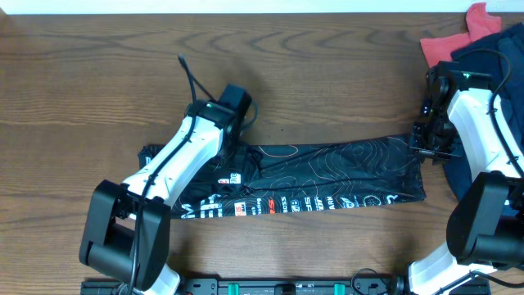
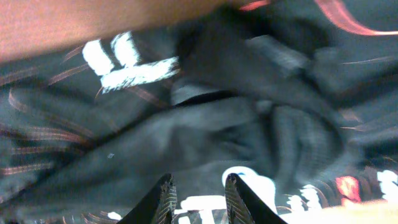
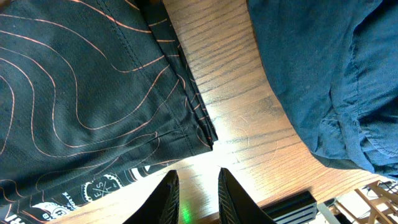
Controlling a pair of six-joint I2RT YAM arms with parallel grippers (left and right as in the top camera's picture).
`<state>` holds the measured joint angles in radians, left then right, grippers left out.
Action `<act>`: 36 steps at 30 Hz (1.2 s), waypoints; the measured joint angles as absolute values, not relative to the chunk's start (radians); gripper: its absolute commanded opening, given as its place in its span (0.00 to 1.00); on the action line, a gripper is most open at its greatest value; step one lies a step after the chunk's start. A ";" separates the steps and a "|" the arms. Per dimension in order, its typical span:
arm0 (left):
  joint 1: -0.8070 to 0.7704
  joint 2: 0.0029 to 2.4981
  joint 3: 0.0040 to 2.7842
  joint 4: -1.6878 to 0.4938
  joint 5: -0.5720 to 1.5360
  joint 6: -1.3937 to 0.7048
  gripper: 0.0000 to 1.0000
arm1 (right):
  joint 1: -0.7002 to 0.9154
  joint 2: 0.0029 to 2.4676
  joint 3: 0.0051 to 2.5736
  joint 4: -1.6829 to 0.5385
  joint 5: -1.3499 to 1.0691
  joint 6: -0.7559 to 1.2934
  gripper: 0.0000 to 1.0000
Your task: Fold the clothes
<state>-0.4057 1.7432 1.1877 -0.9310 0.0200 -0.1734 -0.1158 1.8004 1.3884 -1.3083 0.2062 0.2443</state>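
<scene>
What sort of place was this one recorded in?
Probably a lab-style robot workstation, not a home: a white left arm and right arm at a dark wood-grain table, a black contour-patterned sports T-shirt spread out, and a dark blue garment and red cloth heaped at one corner.

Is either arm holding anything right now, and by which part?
Nothing is held. The left gripper is open over the black T-shirt; the right gripper is open over the table beside it.
</scene>
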 measured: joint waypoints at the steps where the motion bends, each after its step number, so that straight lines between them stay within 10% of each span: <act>1: -0.395 1.744 1.164 -0.919 0.006 -0.200 0.29 | -0.116 1.800 1.388 -1.309 0.206 0.244 0.21; 7: -0.274 1.750 1.041 -0.859 -0.038 -0.318 0.29 | -0.116 1.800 1.388 -1.307 0.205 0.237 0.25; 14: -0.181 1.751 0.989 -0.843 -0.042 -0.359 0.35 | -0.152 1.800 1.388 -1.251 0.120 0.144 0.58; 21: -0.148 1.706 1.059 -0.939 -0.033 -0.368 0.89 | -0.240 1.800 1.360 -1.171 0.024 -0.008 0.72; 36: -0.134 1.477 1.106 -0.932 -0.007 -0.375 0.91 | -0.297 1.791 1.018 -0.767 -0.144 -0.186 0.70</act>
